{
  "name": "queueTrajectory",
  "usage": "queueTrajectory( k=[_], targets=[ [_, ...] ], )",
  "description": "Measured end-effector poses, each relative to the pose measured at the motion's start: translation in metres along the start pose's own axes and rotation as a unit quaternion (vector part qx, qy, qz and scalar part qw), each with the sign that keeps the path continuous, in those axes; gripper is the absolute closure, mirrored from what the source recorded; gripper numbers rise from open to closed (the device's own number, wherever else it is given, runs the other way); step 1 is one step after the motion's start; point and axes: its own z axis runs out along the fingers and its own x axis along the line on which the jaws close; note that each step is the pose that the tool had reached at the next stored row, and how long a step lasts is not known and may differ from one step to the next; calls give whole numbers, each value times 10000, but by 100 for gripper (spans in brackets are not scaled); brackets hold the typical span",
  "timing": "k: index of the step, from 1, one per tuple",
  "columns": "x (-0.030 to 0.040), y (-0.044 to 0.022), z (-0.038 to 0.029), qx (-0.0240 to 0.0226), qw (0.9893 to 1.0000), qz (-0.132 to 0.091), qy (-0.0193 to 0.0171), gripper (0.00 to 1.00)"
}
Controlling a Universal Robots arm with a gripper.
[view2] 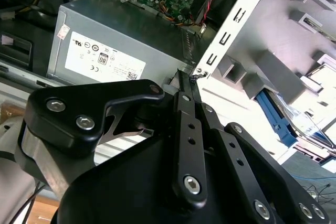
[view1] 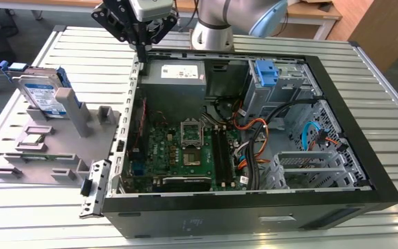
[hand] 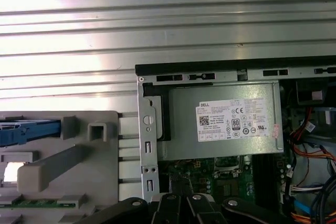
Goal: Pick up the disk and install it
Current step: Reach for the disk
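The disk point(view1: 43, 98) stands upright, well apart from the jaws.

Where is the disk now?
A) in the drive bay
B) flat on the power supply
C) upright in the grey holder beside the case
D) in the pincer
C: the disk stands upright in the grey holder outside the case, at the exterior view's left; the pincer hangs apart from it.
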Motion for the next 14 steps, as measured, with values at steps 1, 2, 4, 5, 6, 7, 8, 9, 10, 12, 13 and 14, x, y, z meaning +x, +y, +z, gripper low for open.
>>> queueTrajectory(
  k=[1, 2, 4, 5, 6, 7, 8, 9, 10, 12, 13, 14],
  targets=[
    [1, 0, 0, 0, 10000, 0, 0, 89],
    [1, 0, 0, 0, 10000, 0, 0, 89],
    [6, 0, 0, 0, 10000, 1, 0, 89],
    [9, -1, 0, 0, 10000, 1, 0, 89],
    [13, -1, 0, 0, 10000, 1, 0, 89],
    [18, -1, -1, 0, 10000, 1, 0, 89],
    [22, -1, 0, 0, 10000, 0, 0, 89],
    [26, -2, -1, 0, 10000, 0, 0, 89],
    [31, -2, -1, 0, 10000, 1, 0, 89],
    [41, -3, -1, 0, 10000, 0, 0, 89],
    [47, -4, -1, 0, 10000, 0, 0, 89],
    [53, -4, -2, 0, 10000, 0, 0, 89]
  ],
)
